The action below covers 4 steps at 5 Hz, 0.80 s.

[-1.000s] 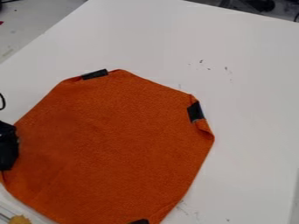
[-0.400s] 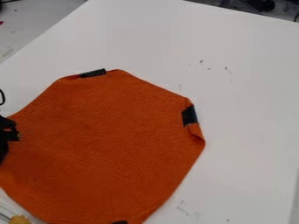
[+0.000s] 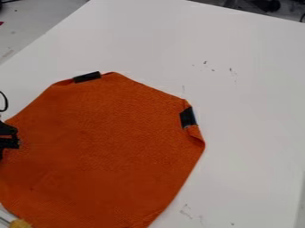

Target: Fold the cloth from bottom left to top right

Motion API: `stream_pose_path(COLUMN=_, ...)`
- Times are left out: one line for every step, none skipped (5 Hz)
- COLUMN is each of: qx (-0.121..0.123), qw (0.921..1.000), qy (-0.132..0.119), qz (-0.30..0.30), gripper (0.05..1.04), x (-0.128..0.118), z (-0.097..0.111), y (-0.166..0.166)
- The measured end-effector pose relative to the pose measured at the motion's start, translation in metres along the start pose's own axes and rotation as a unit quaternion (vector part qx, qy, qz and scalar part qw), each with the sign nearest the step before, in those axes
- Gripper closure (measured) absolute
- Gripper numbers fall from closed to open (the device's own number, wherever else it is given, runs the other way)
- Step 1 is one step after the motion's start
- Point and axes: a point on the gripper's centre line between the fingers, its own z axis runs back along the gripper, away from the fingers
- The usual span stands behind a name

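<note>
1. The gripper [image 3: 9, 139] is black all over, with a mostly matte look (small greyish glints break up the dark).
2. Its outline is angular and stepped: a sloping upper part, then a blockier section with a short, squared projection.
3. A thin black cable [image 3: 6, 102] makes a smooth, rounded curve (narrow as a cord beside the chunky gripper parts).

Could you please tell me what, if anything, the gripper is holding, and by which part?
The black gripper meets the orange cloth at its left edge, so it probably holds it there, but the grip itself cannot be made out.
</note>
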Motion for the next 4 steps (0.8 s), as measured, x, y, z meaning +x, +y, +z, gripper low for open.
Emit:
stream_pose_path(qx=0.027, qw=0.9995, qy=0.001, qz=-0.019, gripper=1.003, x=0.002, z=0.021, y=-0.014)
stream_pose_path(qx=0.035, qw=0.9986, qy=0.015, qz=-0.038, gripper=1.003, x=0.008, z=0.033, y=-0.036)
stream_pose_path(qx=0.031, qw=0.9978, qy=0.001, qz=-0.059, gripper=1.003, x=0.02, z=0.041, y=-0.065)
stream_pose_path(qx=0.014, qw=0.9962, qy=0.005, qz=-0.086, gripper=1.003, x=0.032, z=0.037, y=-0.097)
